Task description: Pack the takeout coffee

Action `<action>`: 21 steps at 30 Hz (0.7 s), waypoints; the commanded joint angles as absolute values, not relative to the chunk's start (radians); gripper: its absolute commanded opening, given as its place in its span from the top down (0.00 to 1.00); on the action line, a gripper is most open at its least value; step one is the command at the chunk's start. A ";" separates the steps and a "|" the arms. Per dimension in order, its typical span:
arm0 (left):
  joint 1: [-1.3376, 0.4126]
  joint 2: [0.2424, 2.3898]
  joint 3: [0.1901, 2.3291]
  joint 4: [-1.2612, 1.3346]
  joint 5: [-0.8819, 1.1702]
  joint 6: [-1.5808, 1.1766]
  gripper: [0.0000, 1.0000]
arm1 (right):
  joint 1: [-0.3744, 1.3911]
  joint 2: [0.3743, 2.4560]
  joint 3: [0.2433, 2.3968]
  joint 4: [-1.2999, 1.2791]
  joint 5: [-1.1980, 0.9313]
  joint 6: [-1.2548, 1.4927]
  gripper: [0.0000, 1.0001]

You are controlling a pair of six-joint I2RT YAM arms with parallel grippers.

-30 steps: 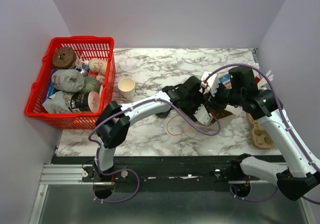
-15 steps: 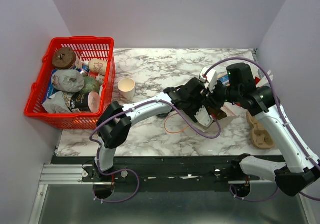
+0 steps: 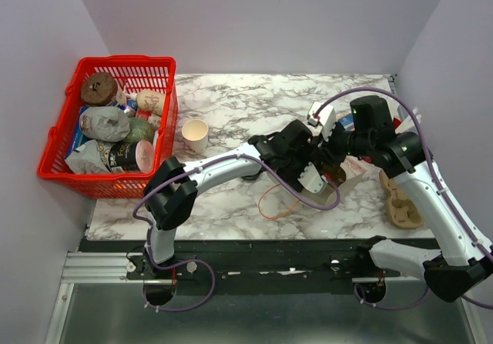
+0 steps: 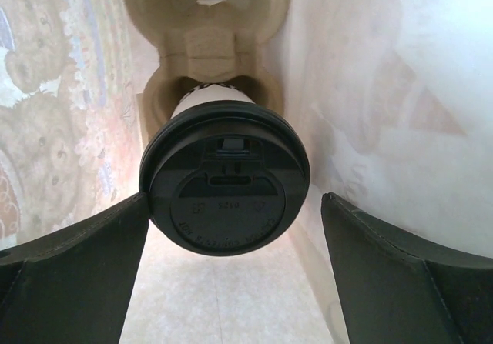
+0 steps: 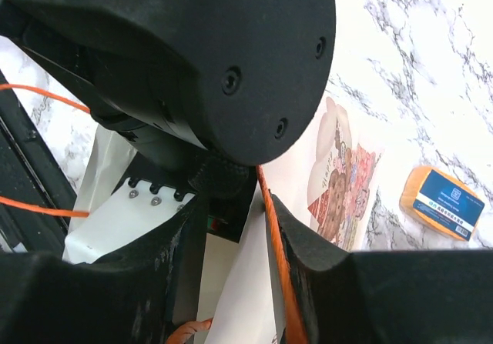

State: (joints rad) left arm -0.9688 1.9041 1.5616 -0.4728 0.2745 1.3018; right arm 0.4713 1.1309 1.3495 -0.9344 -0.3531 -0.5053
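Black plastic is facing outward: the takeout coffee (image 4: 223,198) is sitting deep inside the paper bag (image 4: 385,90), seated in a pulp carrier (image 4: 204,44), with its long axis running along the bag and its lid toward the mouth. The left gripper (image 4: 235,198) is reaching in through that mouth, straight in line with the cup. It is the nearer arm, and its fingers are spreading wide either side of the lid, gripping nothing. The right gripper (image 5: 227,228) is straddling the bag's rim; whether it's pinching, I can't tell. I'm counting one coffee, one bag, one carrier inside.
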 commanded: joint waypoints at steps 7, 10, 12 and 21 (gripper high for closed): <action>-0.951 1.833 1.548 -0.434 0.350 1.227 0.01 | 0.460 1.137 1.359 -0.965 -0.367 -0.505 1.00; -0.951 1.822 1.546 -0.420 0.341 1.207 0.01 | 0.453 1.150 1.368 -0.962 -0.364 -0.505 0.99; -0.950 1.813 1.542 -0.410 0.328 1.189 0.01 | 0.443 1.160 1.374 -0.959 -0.361 -0.505 1.00; -0.950 1.793 1.562 -0.376 0.281 1.094 0.01 | 0.430 1.186 1.399 -0.959 -0.374 -0.499 0.99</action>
State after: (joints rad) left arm -0.9558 1.8664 1.5440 -0.4641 0.2871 1.1702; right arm 0.4400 1.1660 1.3762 -0.9150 -0.3611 -0.5056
